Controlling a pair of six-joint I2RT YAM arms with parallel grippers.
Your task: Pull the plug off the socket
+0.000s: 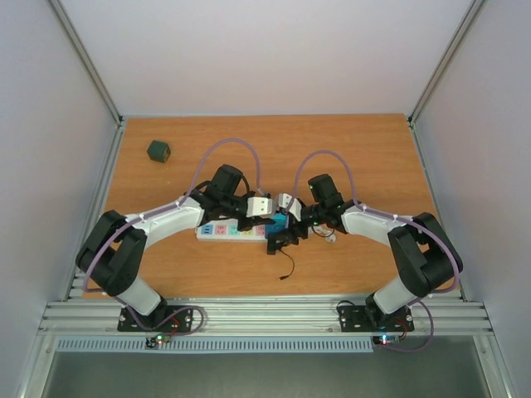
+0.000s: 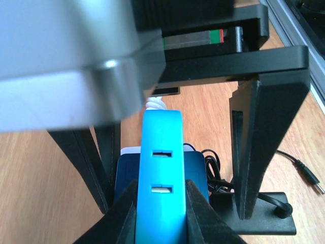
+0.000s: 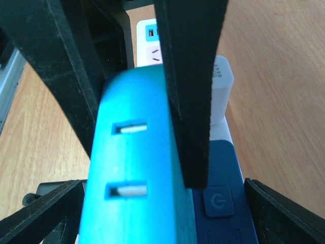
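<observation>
The socket [image 1: 222, 230] is a long white strip with pastel outlets, lying across the table's middle; its dark blue end panel [image 3: 223, 173] carries a power button. A bright blue plug [image 2: 161, 168] with two slots is held above that end. My left gripper [image 2: 161, 206] is shut on the plug, a finger pressed against each side. My right gripper [image 3: 163, 203] is open, its fingers [image 2: 256, 152] standing wide on either side of the plug and the strip's end. In the top view the left gripper [image 1: 264, 207] and right gripper [image 1: 288, 207] meet over the plug [image 1: 278, 222].
A black adapter [image 1: 282, 240] with a thin black cable [image 2: 310, 178] lies just in front of the strip's end. The strip's curly white cord [image 2: 155, 104] runs off behind the plug. A dark green cube [image 1: 158, 151] sits at the far left.
</observation>
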